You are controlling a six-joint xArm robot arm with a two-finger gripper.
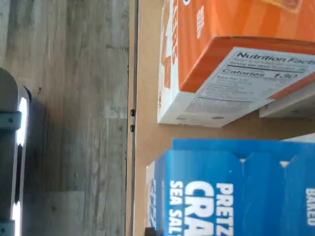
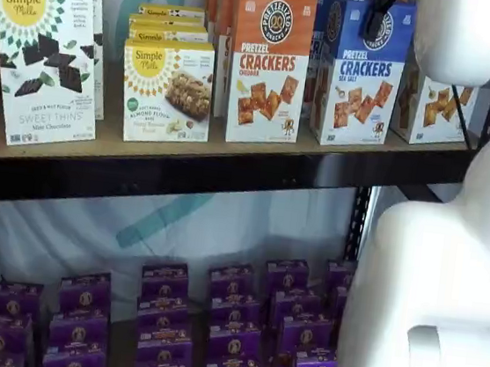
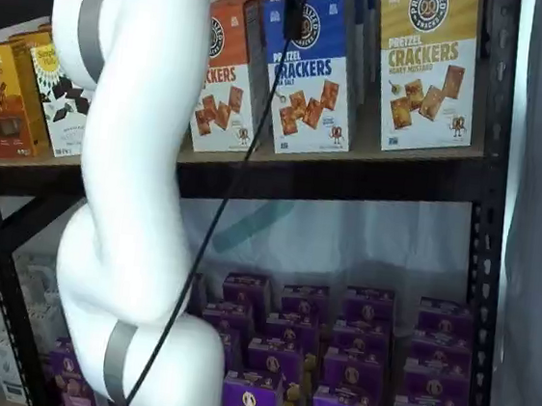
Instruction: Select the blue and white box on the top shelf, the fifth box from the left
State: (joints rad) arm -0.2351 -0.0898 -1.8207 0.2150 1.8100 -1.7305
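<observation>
The blue and white box (image 2: 359,77) stands upright on the top shelf (image 2: 186,152), blue on top, white below, with "PRETZEL CRACKERS" and pictured crackers. It shows in both shelf views (image 3: 312,86). The wrist view shows its blue top flaps (image 1: 231,191) from above on the tan shelf board (image 1: 147,118). My gripper (image 2: 378,13) hangs from the upper edge in front of the box's upper part. Only a black finger with a cable shows in a shelf view (image 3: 294,7). No gap between fingers can be made out, and the fingers are not seen closed around the box.
An orange-topped cheddar box (image 2: 269,62) stands close on the left of the blue box, a yellow-topped one (image 3: 426,64) on its right. Simple Mills boxes (image 2: 169,91) stand further left. Purple boxes (image 2: 229,323) fill the lower level. My white arm (image 3: 126,198) stands before the shelves.
</observation>
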